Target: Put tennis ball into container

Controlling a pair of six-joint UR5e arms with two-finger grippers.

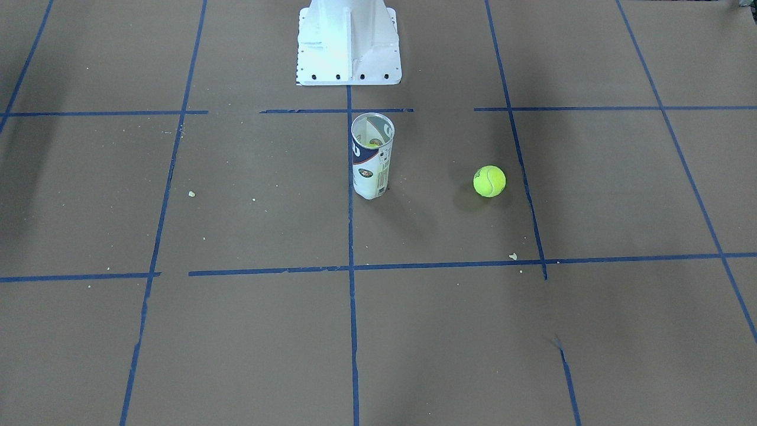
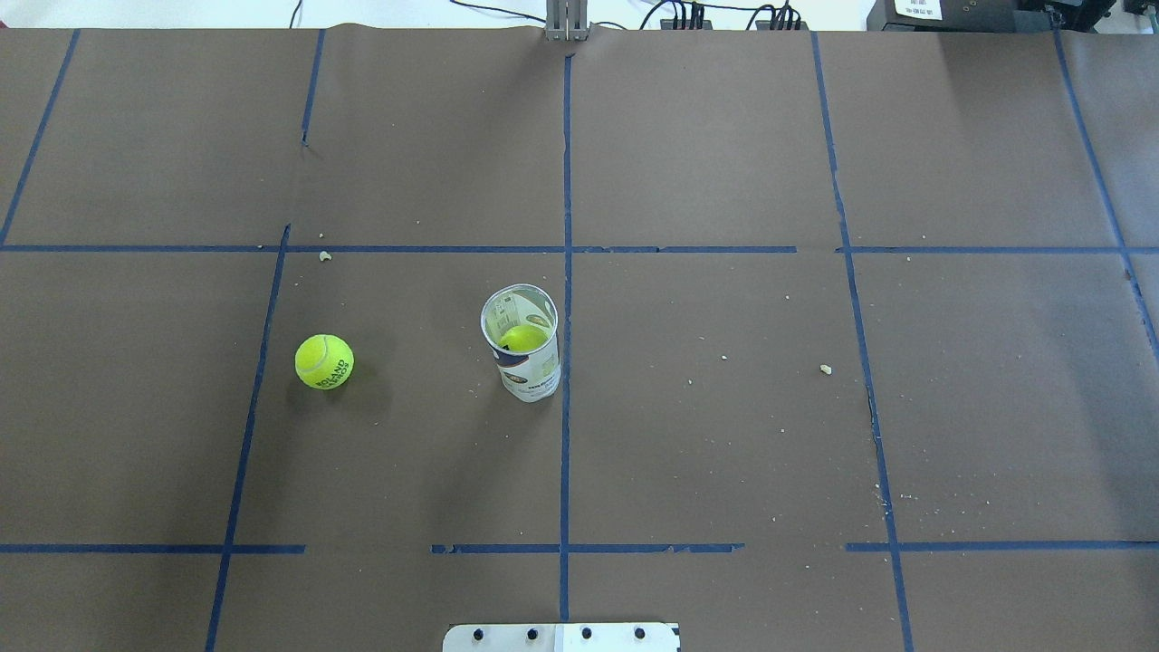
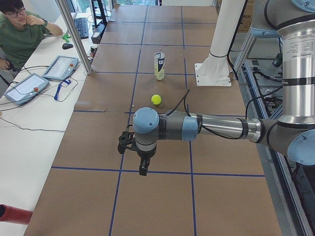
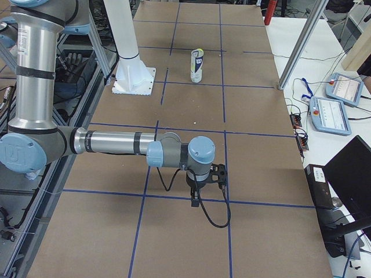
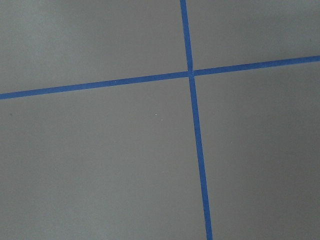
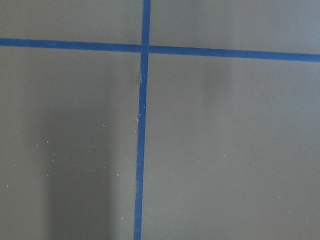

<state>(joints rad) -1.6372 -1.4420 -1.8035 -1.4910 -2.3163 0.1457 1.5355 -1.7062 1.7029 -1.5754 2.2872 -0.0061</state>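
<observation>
Presently on the bench point(image 2: 724, 435), itemised:

1. Tennis ball point(image 2: 324, 361): loose on the brown covering, toward the bench's left end, about midway between the robot's edge and the far edge, well apart from the container. It is round, so it has no long axis; dark printed lettering faces upward in the overhead view.
2. Container point(image 2: 525, 349): stands upright near the middle of the bench, just left of the central tape line point(image 2: 566, 453). Its long axis is vertical, the open mouth points up, and the label wraps the lower wall. A second ball point(image 2: 523, 338) lies inside.
3. Left gripper point(image 3: 142, 169): hangs over the bench's left end, short of the ball. It shows only from the side, so I cannot tell whether its fingers are spread or closed.
4. Right gripper point(image 4: 195, 200): hangs over the right end, far from both items. Its finger spacing likewise cannot be told.

Hazards, as judged:
- An off-centre pinch could squirt the ball out and send it rolling across the flat covering.
- The mouth looks barely wider than the ball, so a misaligned drop could catch the rim.
- The can is slim and tall, so a knock at the rim or wall could tip it and spill the ball inside.
</observation>
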